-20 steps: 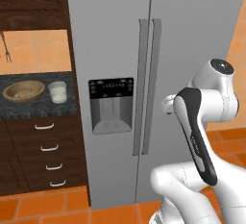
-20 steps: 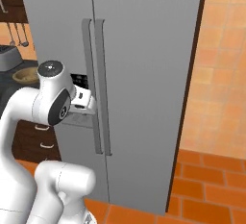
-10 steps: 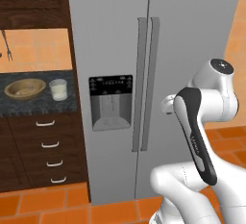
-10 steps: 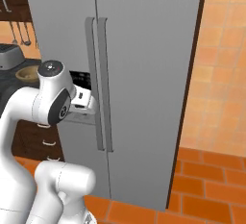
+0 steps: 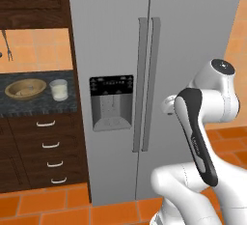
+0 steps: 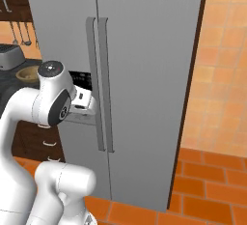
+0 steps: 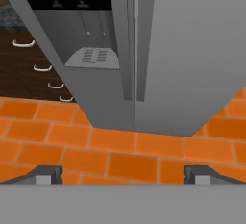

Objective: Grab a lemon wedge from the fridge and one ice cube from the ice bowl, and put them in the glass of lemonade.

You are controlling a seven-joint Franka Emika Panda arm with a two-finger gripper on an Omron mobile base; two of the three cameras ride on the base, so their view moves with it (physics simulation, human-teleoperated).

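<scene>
A: Nearest first — how is the claw (image 7: 123,174) set?

B: It is spread wide with nothing between the tips, which are seen at the bottom of the hand view, aimed down over the orange tiled floor (image 7: 120,148) toward the foot of the fridge (image 5: 144,50). It is well apart from the doors and nothing is touched.

A: And the fridge itself?

B: Both doors are shut. The two long handles (image 5: 146,84) run side by side at the centre seam, and the black dispenser panel (image 5: 111,85) sits on the left door. No lemon wedge can be seen, so it is judged to be behind the doors.

A: What lies further off?

B: On the dark counter (image 5: 29,104) left of the fridge, the ice bowl (image 5: 25,88) is set just beside the glass of lemonade (image 5: 59,90), above a column of drawers (image 5: 48,144). A silver toaster (image 6: 10,56) is seen behind the bowl in the right base view.

A: What could go wrong from here?

B: The handles stand close together — the wrong one could be caught, or both at once, if the claw is brought in off-centre. The elbow is folded near the door, so a swinging door could be blocked by the arm or base. Whether the bowl holds ice cannot be told.
</scene>
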